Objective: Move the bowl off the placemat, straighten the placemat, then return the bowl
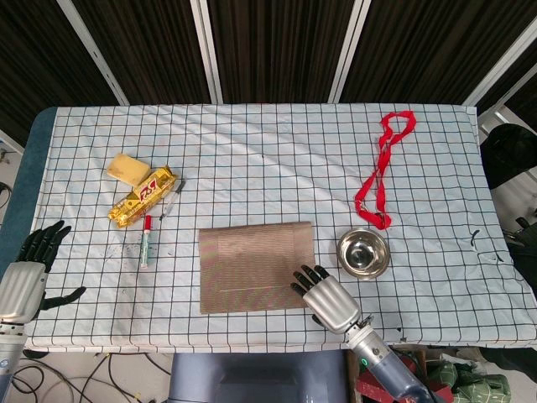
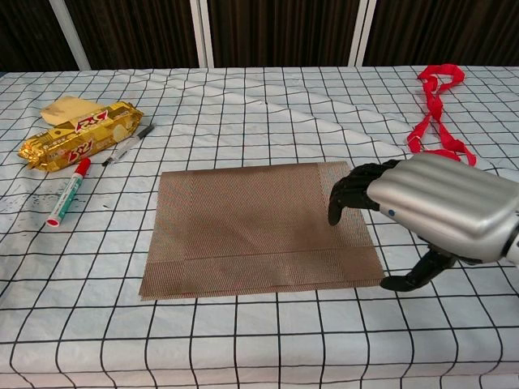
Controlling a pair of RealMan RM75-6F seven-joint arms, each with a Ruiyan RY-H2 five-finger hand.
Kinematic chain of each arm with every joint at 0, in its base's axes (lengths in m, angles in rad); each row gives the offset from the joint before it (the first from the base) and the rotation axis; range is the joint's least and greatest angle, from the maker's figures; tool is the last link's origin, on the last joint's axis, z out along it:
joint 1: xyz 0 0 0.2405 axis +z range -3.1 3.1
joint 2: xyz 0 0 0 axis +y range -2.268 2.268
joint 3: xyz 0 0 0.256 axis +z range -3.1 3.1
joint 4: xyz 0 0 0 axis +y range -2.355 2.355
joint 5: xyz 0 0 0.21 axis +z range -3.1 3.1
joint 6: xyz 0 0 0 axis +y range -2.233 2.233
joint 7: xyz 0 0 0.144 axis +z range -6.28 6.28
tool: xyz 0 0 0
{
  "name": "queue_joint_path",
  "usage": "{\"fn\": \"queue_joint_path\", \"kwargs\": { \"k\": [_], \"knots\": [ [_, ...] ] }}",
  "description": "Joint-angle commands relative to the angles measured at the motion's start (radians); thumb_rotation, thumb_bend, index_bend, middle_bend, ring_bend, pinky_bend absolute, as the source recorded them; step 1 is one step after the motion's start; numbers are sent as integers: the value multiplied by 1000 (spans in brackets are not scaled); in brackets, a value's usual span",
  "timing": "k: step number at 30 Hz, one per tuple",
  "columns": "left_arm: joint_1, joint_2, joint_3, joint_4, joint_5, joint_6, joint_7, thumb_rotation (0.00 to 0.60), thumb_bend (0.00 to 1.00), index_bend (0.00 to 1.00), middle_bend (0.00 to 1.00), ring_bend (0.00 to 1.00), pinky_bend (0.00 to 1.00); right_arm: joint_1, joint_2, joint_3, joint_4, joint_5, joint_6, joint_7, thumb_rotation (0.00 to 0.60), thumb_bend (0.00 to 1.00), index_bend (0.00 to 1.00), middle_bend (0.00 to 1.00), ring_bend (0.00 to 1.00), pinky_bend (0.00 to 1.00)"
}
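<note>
**Fingers over the mat's right corner, bowl parked aside**

Fingers (image 2: 345, 193) of our right hand (image 1: 329, 300) are dark, slightly curled and apart, holding nothing, poised above the near-right part of the mat (image 1: 258, 266). We cannot tell whether the tips touch the weave. Our left hand (image 1: 27, 270) hangs spread and empty off the bench's (image 1: 252, 143) left edge.

The bowl (image 1: 363, 253) sits on the cloth just right of the mat, toward the bench's near-right corner, below the red ribbon (image 1: 379, 172). So the first step looks done, and straightening is in hand.

We judge the mat thin, light and flexible, a woven sheet that slides on cloth but may drag the cloth into wrinkles. It lies a little skewed to the grid. Pressing flat on a corner or edge and swivelling should serve better than pinching.

The bowl looks like polished steel: rigid, light, slippery. Taking it by the rim, thumb inside, seems safest.
</note>
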Motion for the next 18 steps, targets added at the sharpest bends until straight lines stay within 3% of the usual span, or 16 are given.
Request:
{"fn": "queue_joint_path", "kwargs": {
  "k": [1, 9, 18],
  "knots": [
    [-1, 0, -1, 0, -2, -2, 0, 600, 15, 0, 0, 0, 0, 15, -25, 12, 21, 22, -23, -18, 600, 65, 344, 233, 172, 263],
    [-3, 3, -4, -4, -13, -11, 2, 600, 16, 0, 0, 0, 0, 37, -59, 52, 72, 117, -64, -70, 600, 65, 344, 233, 173, 263],
    [-5, 0, -3, -5, -17, -18, 15, 600, 16, 0, 0, 0, 0, 47, -76, 58, 109, 152, -62, -82, 600, 42, 344, 232, 173, 263]
  ]
}}
